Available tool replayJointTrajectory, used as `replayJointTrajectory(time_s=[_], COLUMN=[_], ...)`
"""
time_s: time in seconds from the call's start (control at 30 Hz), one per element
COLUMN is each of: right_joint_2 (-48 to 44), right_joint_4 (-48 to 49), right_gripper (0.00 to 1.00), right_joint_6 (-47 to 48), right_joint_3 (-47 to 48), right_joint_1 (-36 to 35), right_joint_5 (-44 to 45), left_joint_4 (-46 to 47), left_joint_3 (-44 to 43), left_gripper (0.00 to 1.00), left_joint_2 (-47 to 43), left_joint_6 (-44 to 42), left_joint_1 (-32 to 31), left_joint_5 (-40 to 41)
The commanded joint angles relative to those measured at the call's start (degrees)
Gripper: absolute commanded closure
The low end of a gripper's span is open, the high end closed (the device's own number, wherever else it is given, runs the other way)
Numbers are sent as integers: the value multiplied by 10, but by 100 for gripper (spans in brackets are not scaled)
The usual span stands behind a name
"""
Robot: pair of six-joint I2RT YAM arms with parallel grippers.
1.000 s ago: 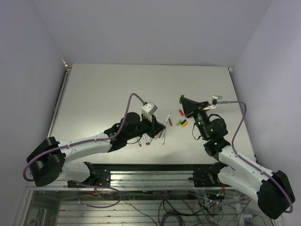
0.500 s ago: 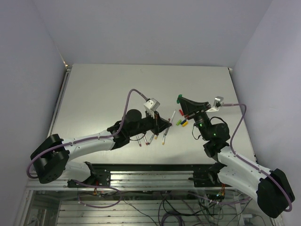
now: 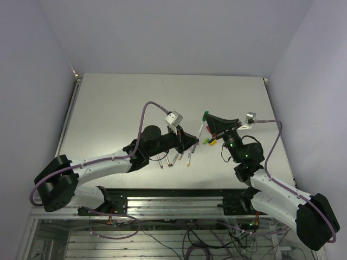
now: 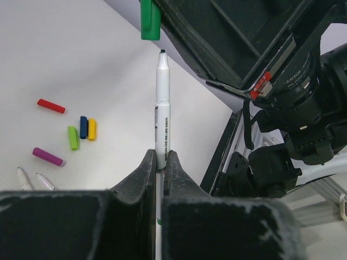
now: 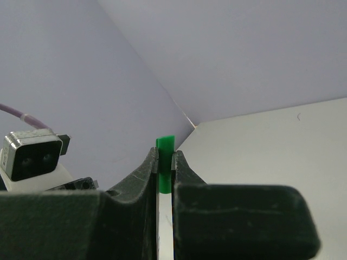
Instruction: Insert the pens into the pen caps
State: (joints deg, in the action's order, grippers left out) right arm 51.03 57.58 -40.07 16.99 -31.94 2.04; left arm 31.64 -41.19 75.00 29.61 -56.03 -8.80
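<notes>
My left gripper (image 3: 194,143) is shut on a whitish pen (image 3: 200,131) and holds it above the table. In the left wrist view the pen (image 4: 162,108) stands upright between the fingers (image 4: 146,168), its dark tip just below a green cap (image 4: 150,21). My right gripper (image 3: 207,116) is shut on that green cap (image 3: 205,114); the right wrist view shows the cap (image 5: 165,162) sticking out past the pads. Red (image 4: 51,106), light green (image 4: 72,137), dark blue (image 4: 83,127), yellow (image 4: 92,129) and magenta (image 4: 47,156) caps lie on the table.
Several more pens (image 3: 176,157) lie on the table under my left wrist; two show in the left wrist view (image 4: 24,179). The loose caps (image 3: 209,141) lie between the two grippers. The near table edge and metal frame (image 3: 173,190) run below.
My left gripper has moved the pen slightly up and right toward the green cap. My right gripper has moved the cap slightly left to meet it.
</notes>
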Motion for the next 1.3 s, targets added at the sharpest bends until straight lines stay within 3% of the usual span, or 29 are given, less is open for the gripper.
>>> replayJointTrajectory(time_s=[0.0,1.27], right_joint_2=[-7,1], right_joint_4=[14,14], right_gripper=[100,100], right_joint_6=[-7,-26], right_joint_3=[-4,-3], right_joint_1=[0,0], right_joint_5=[-3,-20], left_joint_4=[33,43], left_joint_3=[4,15], left_gripper=[93,93], left_joint_2=[-12,6], left_joint_6=[2,19], left_joint_1=[-1,-1], left_joint_5=[7,21])
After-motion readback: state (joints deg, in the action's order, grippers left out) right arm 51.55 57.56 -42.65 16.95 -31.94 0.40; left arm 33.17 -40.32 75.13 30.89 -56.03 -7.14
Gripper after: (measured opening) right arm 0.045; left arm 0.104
